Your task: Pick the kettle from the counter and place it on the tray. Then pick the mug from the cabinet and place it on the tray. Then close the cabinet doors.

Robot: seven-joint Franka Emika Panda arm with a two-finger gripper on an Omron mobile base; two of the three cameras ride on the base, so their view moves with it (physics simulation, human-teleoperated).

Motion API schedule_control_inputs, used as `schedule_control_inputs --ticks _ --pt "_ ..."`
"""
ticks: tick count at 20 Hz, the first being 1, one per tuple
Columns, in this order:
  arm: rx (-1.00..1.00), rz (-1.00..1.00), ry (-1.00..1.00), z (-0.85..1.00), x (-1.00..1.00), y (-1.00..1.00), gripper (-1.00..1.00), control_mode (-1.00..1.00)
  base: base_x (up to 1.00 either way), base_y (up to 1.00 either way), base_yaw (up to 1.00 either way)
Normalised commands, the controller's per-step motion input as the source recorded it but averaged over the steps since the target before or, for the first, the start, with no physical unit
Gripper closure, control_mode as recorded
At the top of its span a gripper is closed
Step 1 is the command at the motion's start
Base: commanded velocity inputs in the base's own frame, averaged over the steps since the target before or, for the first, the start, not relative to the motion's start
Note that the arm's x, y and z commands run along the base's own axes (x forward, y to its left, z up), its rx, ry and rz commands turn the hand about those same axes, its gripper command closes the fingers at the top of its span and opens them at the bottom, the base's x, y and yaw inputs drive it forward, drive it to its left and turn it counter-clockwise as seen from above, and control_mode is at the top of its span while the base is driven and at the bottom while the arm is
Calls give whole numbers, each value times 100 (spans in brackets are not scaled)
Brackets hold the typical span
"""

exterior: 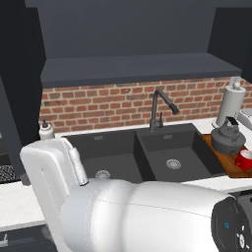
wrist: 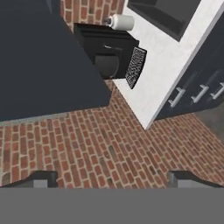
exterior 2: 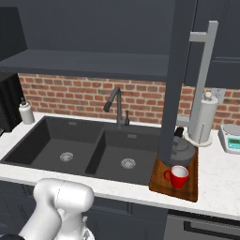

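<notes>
Kettle (exterior 2: 182, 149) and mug (exterior 2: 178, 176) rest on tray (exterior 2: 187, 190); my gripper (wrist: 113, 180), released and well away, leaves the cabinet doors (exterior 2: 176, 79) unclosed.

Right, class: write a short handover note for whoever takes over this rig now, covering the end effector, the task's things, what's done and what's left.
End effector: open, holding nothing, facing a brick wall in the hand view.
Kettle: on the tray, right of the sink.
Mug: also on the tray, in front of the kettle.
Cabinet door: standing open, edge-on above the tray in the right base view.
Done: kettle and mug placed.
Left: close the cabinet doors.
</notes>
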Motion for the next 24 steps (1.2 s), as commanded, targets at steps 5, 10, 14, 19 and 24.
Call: schedule_control_inputs --ticks 5,10,14,19,24 --pt "0 0 0 8 -11 57 -100 -100 0 0 0" --pt "-1 -2 0 0 8 66 -100 -100 0 0 0" --pt "-3 -10 0 0 33 69 -100 -100 0 0 0" --pt "-6 -25 0 0 39 63 -100 -100 0 0 0" --pt "-5 -34 0 -1 41 55 -100 -100 0 0 0"
